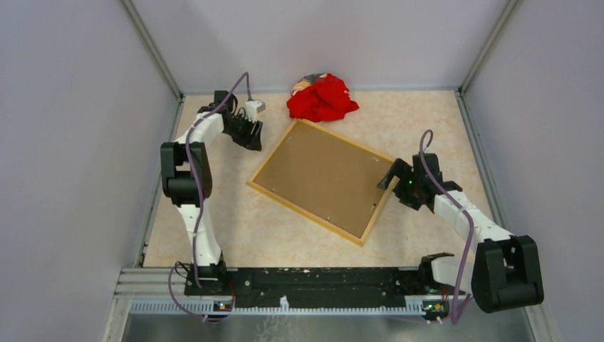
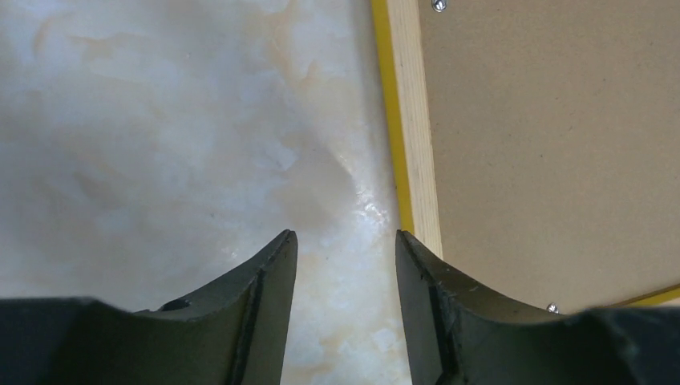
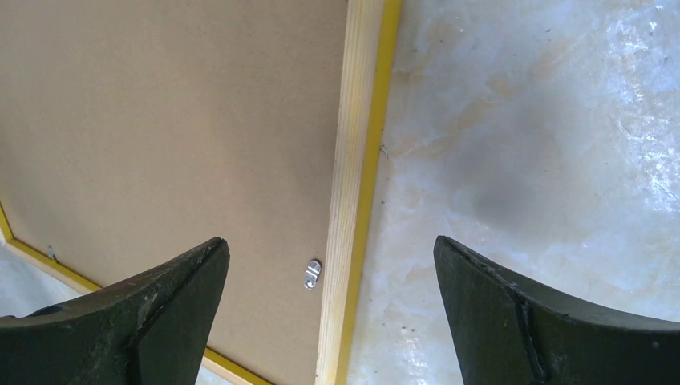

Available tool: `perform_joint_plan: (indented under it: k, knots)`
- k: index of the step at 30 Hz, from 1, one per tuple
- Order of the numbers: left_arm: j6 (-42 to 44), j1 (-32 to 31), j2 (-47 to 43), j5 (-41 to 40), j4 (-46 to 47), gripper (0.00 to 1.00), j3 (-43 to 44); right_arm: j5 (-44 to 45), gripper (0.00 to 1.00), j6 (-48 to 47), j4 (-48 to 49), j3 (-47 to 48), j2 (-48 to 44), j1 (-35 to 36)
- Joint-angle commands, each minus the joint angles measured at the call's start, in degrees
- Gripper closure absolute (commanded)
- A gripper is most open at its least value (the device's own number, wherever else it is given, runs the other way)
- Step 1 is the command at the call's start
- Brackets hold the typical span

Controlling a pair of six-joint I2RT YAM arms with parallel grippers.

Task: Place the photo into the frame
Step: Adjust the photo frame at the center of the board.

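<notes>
The frame (image 1: 306, 215) lies face down in the middle of the table, pale wood back up, yellow showing along its edges. A brown backing panel (image 1: 324, 174) fills it. The photo is hidden. My left gripper (image 1: 251, 139) hovers by the frame's left edge. In the left wrist view it (image 2: 345, 237) is open over bare tabletop, with the frame's wooden strip (image 2: 417, 120) just right of its right finger. My right gripper (image 1: 390, 178) is open wide and straddles the frame's right edge (image 3: 357, 120), one finger over the panel (image 3: 176, 120) and one over the table.
A crumpled red cloth (image 1: 322, 100) lies at the back of the table beyond the frame. A small metal turn clip (image 3: 313, 273) sits on the panel beside the wood strip. Grey walls enclose the table on three sides.
</notes>
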Motion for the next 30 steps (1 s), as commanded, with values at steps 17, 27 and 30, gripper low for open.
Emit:
perform_joint_plan:
  k: [17,27,30]
  knots:
    - [11.30,-5.74,1.73,3.69,-4.23,0.81,-9.54,-15.06,0.01,3.46,18.24,6.18,20.38,-7.47]
    - [23.88,-11.98,-8.61,5.11,-13.87,0.87,-22.97,-16.83,0.01,2.35,16.67,13.23,27.32,-7.89]
    - [26.31,-14.73,-11.53,5.46,-15.88,0.87,-26.87,-17.24,0.01,2.28,16.66,14.49,28.83,-7.88]
